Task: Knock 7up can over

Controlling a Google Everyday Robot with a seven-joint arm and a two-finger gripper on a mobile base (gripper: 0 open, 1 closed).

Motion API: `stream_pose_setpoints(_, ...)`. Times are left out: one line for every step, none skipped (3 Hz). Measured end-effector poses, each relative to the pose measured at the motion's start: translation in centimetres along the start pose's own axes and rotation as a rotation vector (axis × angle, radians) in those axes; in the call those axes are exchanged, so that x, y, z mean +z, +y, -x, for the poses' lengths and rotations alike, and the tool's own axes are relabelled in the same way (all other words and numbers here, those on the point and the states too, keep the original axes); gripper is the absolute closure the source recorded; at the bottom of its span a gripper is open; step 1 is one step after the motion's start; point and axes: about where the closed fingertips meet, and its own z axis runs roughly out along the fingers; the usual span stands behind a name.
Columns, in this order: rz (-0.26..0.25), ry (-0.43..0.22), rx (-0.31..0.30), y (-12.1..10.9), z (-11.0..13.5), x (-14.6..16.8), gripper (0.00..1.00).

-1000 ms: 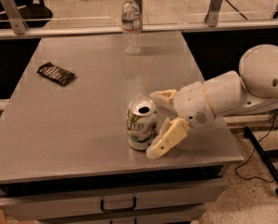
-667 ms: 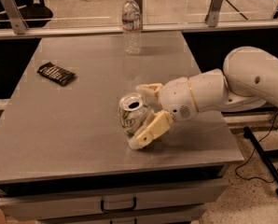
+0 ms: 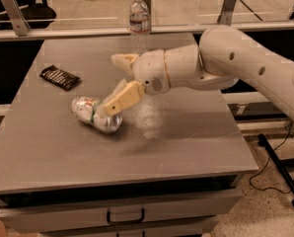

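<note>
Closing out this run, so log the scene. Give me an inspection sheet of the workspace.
Surface: grey table, dull sheen, nothing spilled.
Job's things: 7up can lying on its side, left of centre.
Clutter: water bottle upright at the far edge; snack wrapper flat at the left.
Grippers: pincer open, low over the table, near finger against the can.
Cables: thin dark cable on the floor at right.
Surroundings: drawer under the front edge; rail behind.

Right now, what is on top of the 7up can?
One finger of the open gripper lies across the toppled 7up can, hiding part of its side; the table is beneath.
</note>
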Motion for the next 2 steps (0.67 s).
stream_pose_setpoints(-0.030, -0.004, -0.015, -1.7, 0.7, -0.6, 0.00)
stream_pose_setpoints(-0.100, 0.042, -0.060, -3.3, 0.4, -5.9, 0.00)
